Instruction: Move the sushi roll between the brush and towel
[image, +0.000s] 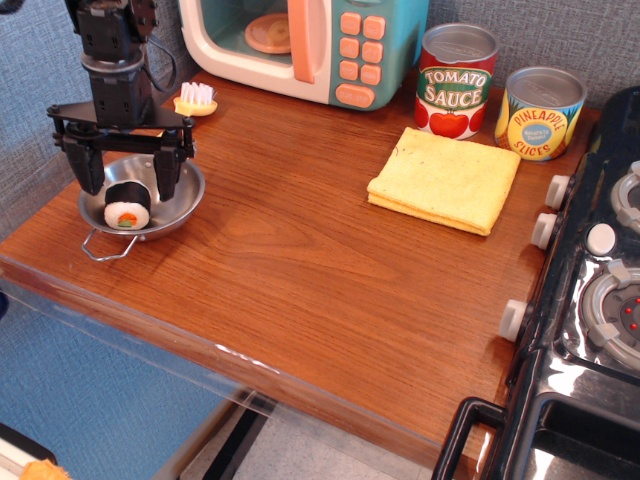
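The sushi roll (127, 203) lies in a small steel bowl (185, 196) at the left of the wooden counter, white face with orange-green centre towards the camera. My gripper (129, 180) is open and straddles the roll, one finger on each side, low over the bowl. I cannot tell whether the fingers touch the roll. The brush (195, 99) shows its white bristles and yellow head behind the arm; its handle is hidden. The yellow towel (445, 179) lies flat at the right, in front of the cans.
A toy microwave (305, 45) stands at the back. A tomato sauce can (455, 80) and a pineapple can (540, 112) stand behind the towel. A toy stove (595, 290) borders the right edge. The counter's front edge (250, 360) drops off.
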